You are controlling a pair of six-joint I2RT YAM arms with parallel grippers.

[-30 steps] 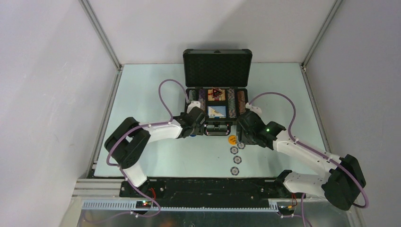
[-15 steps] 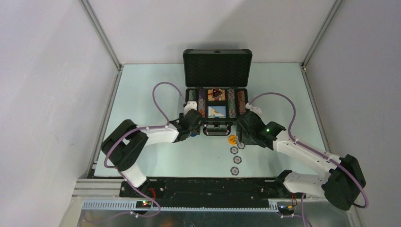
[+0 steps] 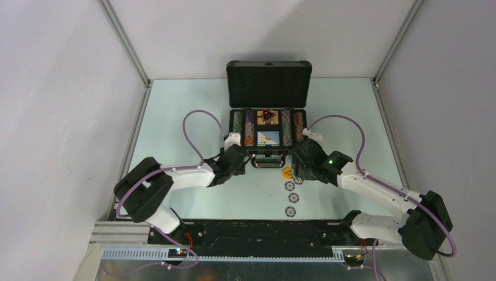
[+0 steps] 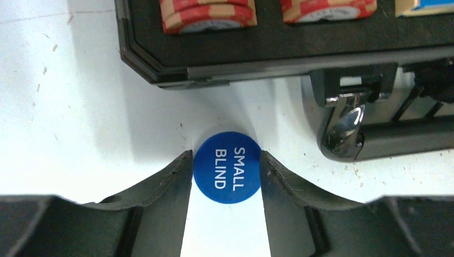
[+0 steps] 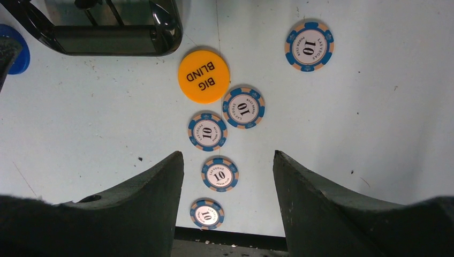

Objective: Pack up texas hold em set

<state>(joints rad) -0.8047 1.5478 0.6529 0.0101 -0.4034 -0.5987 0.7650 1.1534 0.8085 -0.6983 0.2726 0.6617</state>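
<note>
With the left tool (image 4: 226, 159) pinching the blue button (image 4: 227, 172) (right tool (image 5: 227, 154) gapes wide), best lift it level, clearing the briefcase (image 4: 278, 47) rim.

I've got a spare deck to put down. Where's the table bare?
Bare: table left of the briefcase up to the wall, and right of it likewise. Crowded in front: left tool, right tool, blue button, orange button, chips.
</note>
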